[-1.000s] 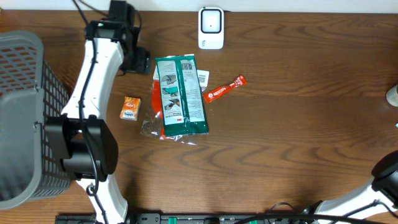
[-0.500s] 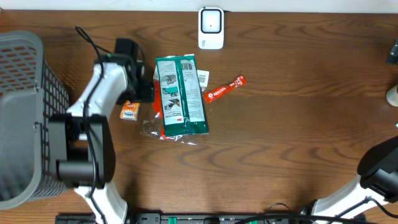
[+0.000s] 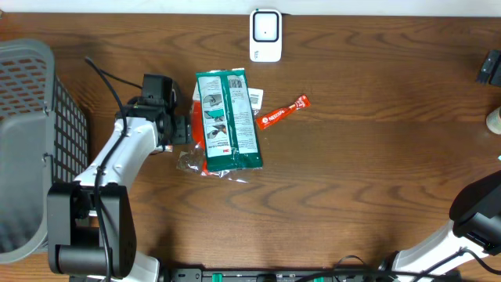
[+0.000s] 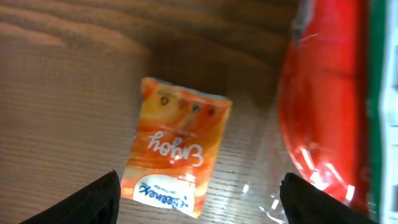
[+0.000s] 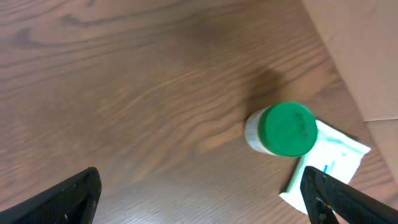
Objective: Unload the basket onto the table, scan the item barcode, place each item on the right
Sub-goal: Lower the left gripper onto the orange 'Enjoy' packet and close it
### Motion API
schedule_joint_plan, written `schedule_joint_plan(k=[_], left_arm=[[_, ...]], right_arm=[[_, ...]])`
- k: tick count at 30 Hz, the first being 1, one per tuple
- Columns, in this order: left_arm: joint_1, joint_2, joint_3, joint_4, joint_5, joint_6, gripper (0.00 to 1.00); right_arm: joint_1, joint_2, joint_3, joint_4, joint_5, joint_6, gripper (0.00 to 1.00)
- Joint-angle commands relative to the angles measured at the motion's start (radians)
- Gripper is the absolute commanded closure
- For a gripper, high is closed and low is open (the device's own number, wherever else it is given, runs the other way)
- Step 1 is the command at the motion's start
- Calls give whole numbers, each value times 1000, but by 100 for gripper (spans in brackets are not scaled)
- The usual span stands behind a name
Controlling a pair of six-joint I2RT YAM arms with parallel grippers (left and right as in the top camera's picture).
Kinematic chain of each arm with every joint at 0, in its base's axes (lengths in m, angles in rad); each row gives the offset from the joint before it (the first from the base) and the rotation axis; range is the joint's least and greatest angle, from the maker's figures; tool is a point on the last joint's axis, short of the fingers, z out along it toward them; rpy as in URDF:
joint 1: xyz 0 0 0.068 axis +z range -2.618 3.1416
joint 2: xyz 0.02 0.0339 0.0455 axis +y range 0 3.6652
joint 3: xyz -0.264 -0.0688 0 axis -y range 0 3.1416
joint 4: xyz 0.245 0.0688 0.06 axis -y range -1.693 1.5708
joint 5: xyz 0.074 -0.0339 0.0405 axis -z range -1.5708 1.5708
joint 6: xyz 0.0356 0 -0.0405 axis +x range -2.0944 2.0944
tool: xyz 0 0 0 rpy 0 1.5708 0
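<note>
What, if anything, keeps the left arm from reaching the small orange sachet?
Likely nothing, so yes. The left end effector hovers open right above the orange sachet, which lies flat beside the red packet.

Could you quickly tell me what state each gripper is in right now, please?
Left gripper: open, holding nothing, above the orange packet.
Right gripper: open, holding nothing.

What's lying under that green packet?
Under the green packet, a red packet peeks out along the left edge, clear wrapper at lower left, a white label at upper right. The rest is covered.
</note>
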Motion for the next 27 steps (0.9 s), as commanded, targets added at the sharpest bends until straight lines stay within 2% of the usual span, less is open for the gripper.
schedule_joint_plan(k=[1,10,27], left_arm=[[21,-2,-32,24,-32,-10,18],[76,5,-90,93,-31,-9,15],[76,58,-91,162,27,17,16]], right_arm=[[5,-1,11,-10,-45,23,1],[32,-1,11,-14,-45,23,1],[52,-1,11,-12,-45,23,1]])
